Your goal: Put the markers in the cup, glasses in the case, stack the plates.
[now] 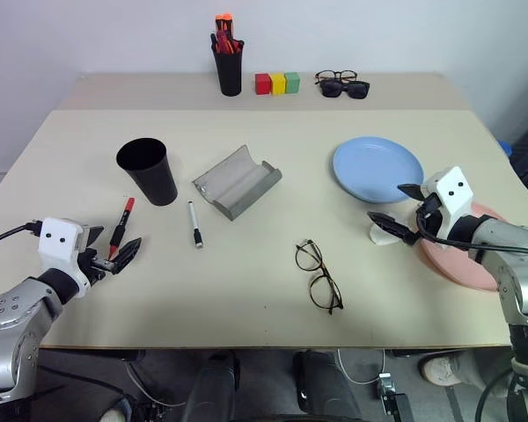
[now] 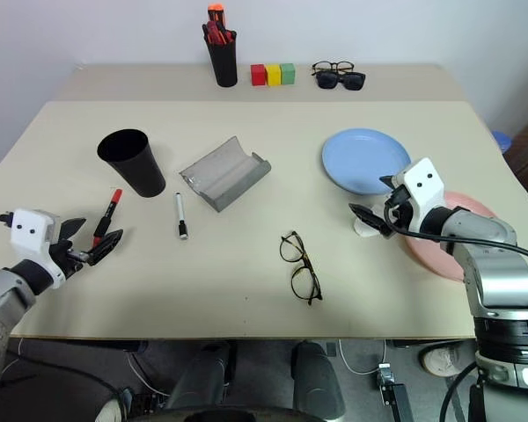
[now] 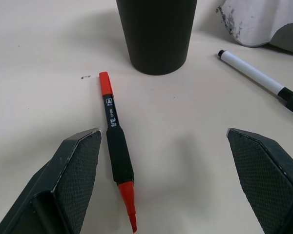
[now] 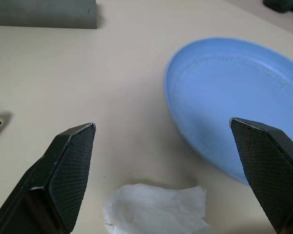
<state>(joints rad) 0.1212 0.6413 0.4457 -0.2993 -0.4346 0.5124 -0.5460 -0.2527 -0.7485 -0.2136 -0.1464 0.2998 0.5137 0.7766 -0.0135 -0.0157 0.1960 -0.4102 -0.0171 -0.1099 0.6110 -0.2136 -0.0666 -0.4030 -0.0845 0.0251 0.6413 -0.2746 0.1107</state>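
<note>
Leftmost, the left gripper hovers wide open and empty over the red-ended marker by the table's left edge. Rightward stand the cup, white marker, opened case, glasses, blue plate. The right gripper, spread wide, empty, hovers beside the pink plate near the right edge.
</note>
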